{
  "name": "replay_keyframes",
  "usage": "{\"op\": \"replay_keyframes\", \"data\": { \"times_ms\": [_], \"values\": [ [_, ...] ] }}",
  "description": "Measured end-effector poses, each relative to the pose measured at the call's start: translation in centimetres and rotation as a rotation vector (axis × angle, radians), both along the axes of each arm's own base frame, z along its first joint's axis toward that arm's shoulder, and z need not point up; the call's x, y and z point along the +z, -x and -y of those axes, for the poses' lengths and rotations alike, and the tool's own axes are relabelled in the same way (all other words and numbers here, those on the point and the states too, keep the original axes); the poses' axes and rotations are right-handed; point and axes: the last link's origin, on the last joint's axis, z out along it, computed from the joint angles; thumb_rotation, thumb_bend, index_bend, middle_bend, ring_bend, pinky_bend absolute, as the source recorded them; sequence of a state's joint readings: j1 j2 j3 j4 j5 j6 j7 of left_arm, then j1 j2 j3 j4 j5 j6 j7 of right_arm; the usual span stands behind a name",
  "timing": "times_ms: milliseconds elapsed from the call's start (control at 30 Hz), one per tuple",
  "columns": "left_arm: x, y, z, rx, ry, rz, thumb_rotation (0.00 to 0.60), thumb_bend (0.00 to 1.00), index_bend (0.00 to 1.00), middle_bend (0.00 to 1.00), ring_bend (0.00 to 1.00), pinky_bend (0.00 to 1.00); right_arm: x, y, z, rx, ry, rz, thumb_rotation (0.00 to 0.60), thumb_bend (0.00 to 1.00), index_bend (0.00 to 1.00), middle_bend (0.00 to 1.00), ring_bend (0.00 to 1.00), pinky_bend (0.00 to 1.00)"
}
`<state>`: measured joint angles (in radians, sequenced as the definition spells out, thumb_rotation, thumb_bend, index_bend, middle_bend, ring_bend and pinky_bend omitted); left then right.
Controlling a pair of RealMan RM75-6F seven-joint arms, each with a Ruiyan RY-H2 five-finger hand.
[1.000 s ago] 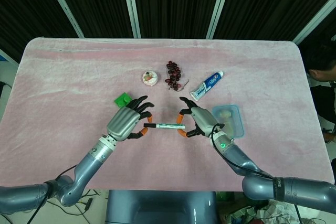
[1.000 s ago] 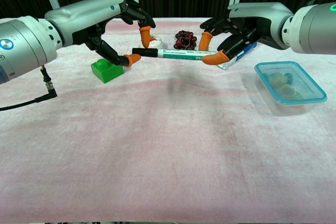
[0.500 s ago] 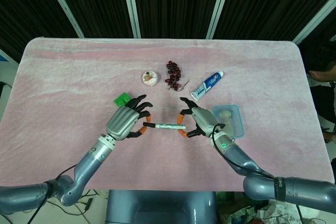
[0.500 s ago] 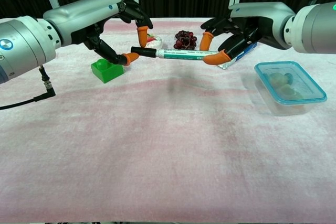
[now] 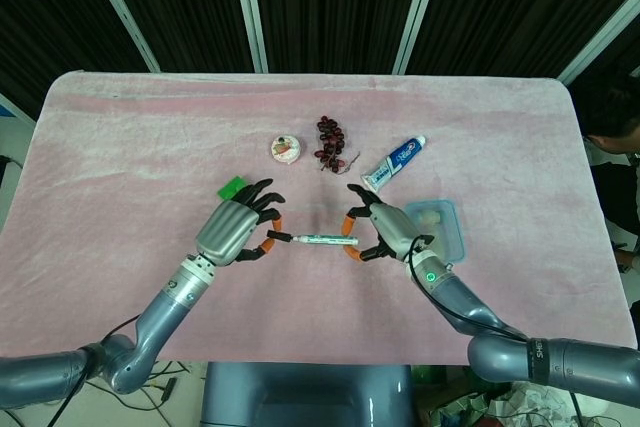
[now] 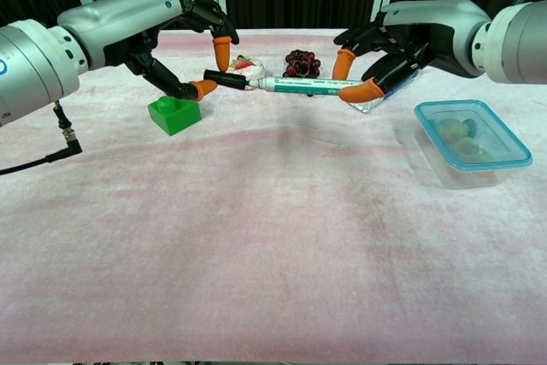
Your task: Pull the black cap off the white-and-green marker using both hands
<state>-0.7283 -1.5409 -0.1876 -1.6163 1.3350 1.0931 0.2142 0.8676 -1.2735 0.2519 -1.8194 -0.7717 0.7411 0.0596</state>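
The white-and-green marker [image 6: 308, 85] hangs level in the air above the pink table cloth [image 6: 273, 237], between the two hands and in front of the grapes. The left hand [image 6: 184, 40] pinches the black cap [image 6: 226, 79] between two orange-tipped fingers, its other fingers arched apart above; the right hand [image 6: 385, 40] pinches the far end of the barrel the same way, with the rest of its fingers fanned out. In the chest view the cap looks tilted and barely seated on the barrel, perhaps already free; which of the two cannot be told. Both holds are light fingertip pinches, so the likeliest failure is a slip: a pull off the marker's axis could twist the barrel out of the right hand's pinch, or the small cap could pop loose and fall onto the cloth. Nearby lie a green block [image 6: 173, 114] below the left hand, a bunch of grapes [image 5: 330, 142], a small round cake [image 5: 284, 148], a toothpaste tube [image 5: 394, 162] and a blue-rimmed container [image 6: 466, 141]; the block lies closest to the left hand's outward path, though below it.
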Motion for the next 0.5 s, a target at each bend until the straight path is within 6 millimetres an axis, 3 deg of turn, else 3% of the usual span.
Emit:
{"op": "replay_keyframes", "data": {
  "times_ms": [267,500],
  "values": [
    [1.6,2.9,0.0,0.053,-0.065,-0.002,0.6,0.39,0.53,0.25,0.05,0.15,0.7,1.8,0.0,-0.036,0.018,-0.029,0.6,0.39,0.87,0.0,0.02,0.16],
    [2.1,6.2,0.5,0.121,-0.052,-0.02,0.6,0.39,0.52,0.25,0.05,0.15,0.1,3.1,-0.5,-0.053,0.017,-0.054,0.6,0.4,0.87,0.0,0.02,0.16]
  ]
}}
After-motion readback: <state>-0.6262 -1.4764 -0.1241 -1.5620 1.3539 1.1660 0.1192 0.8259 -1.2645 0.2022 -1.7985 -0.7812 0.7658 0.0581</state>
